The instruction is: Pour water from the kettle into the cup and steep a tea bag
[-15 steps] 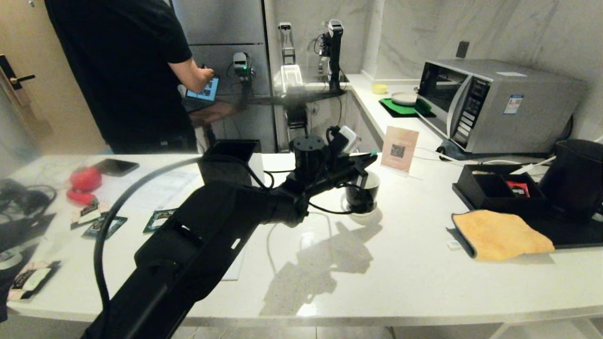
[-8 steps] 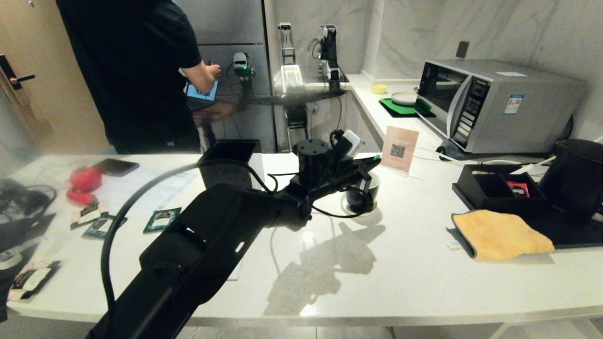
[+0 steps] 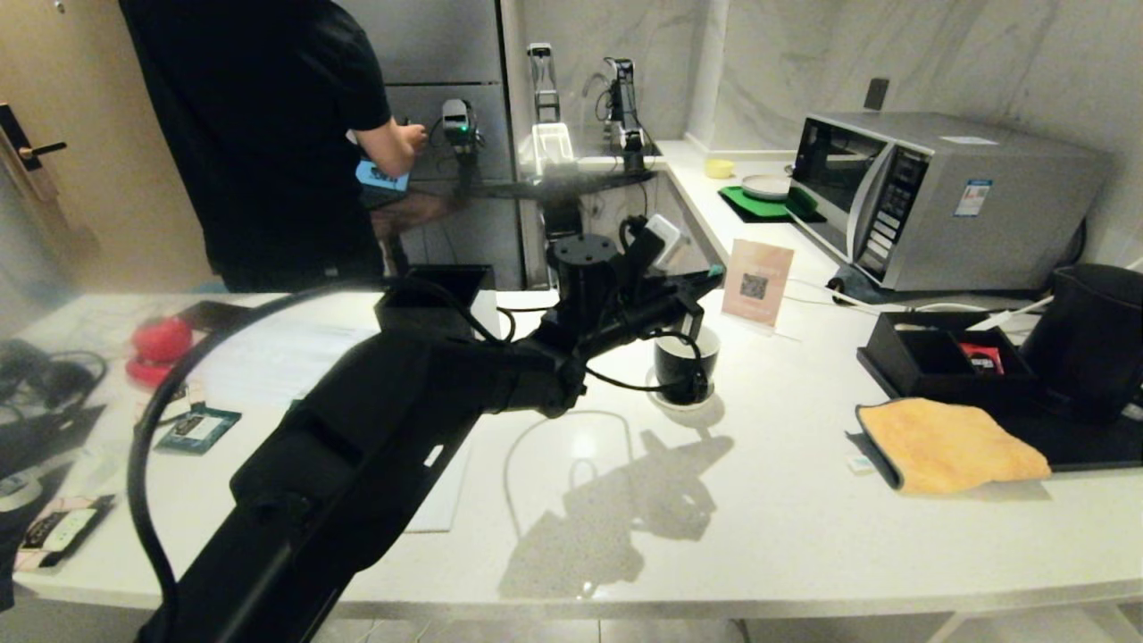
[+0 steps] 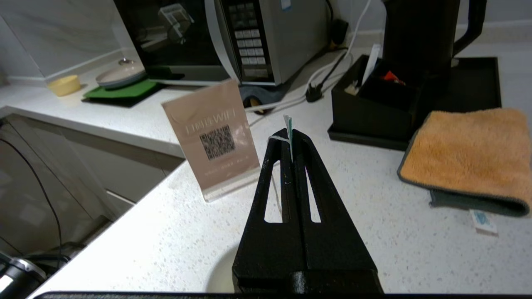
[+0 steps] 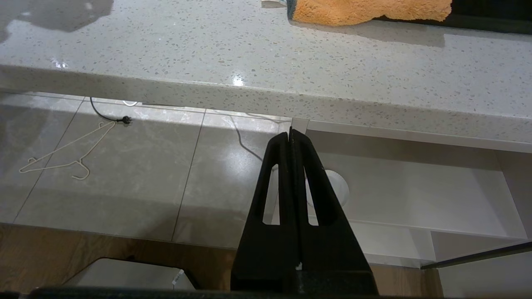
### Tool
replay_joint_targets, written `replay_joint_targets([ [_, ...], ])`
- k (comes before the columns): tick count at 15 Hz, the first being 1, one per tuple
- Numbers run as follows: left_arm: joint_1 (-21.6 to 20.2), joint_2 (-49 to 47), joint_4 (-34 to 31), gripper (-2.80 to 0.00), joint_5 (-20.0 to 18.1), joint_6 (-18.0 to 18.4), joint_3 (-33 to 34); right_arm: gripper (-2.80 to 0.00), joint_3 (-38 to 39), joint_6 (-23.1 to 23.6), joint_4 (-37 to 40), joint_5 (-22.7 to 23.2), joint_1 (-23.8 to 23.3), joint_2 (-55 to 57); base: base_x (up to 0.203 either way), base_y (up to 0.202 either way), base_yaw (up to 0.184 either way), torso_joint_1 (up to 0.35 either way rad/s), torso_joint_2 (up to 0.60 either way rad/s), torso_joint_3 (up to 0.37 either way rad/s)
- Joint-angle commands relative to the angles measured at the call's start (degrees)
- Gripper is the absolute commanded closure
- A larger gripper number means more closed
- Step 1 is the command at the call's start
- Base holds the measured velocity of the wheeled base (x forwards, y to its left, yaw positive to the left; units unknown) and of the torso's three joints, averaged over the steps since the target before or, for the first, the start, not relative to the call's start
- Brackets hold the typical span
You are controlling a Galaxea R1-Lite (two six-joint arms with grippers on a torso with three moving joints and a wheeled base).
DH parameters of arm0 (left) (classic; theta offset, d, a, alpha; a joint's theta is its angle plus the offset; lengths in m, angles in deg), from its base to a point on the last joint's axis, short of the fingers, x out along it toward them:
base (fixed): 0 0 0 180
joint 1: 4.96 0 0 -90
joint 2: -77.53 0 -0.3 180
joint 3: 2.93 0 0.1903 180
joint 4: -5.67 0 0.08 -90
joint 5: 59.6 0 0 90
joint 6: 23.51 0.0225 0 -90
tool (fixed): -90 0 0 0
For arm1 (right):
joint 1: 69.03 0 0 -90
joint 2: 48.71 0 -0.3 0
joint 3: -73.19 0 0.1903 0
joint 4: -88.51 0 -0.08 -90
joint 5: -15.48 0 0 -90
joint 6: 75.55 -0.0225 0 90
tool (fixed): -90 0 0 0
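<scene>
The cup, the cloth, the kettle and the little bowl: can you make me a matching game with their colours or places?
Things:
1. cup
2. cloth
3. kettle
4. little bowl

Clues:
A. orange, folded
B. yellow, left of the microwave
C. on a white saucer
D. big, on the black tray at far right

Pairs: 1-C, 2-A, 3-D, 4-B

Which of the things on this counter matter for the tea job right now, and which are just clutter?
In play:
cup on its saucer
kettle, far right
tea bag tag, pinched in the left gripper above the cup

Just lying about:
orange cloth
QR sign
microwave
black compartment box
red item and loose packets at left
</scene>
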Motion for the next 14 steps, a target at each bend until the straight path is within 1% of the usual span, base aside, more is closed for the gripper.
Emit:
replay_joint_targets([
  [1,-0.1,2.1,0.1,0.0,-0.1,-0.1,0.0,0.0,0.0,0.0,0.0,0.0,0.0,0.1,0.0,0.0,0.0,0.0,0.0,0.0],
  [6,-0.1,4.6,-1.6,0.0,-0.2,-1.4,0.0,0.0,0.0,0.0,0.0,0.0,0.0,0.1,0.0,0.0,0.0,0.0,0.0,0.0],
  [8,-0.1,5.3,-2.7,0.0,-0.3,-1.4,0.0,0.0,0.0,0.0,0.0,0.0,0.0,0.1,0.0,0.0,0.0,0.0,0.0,0.0],
  [14,-0.3,5.7,-2.8,0.0,0.1,-1.4,0.0,0.0,0.0,0.0,0.0,0.0,0.0,0.1,0.0,0.0,0.0,0.0,0.0,0.0],
])
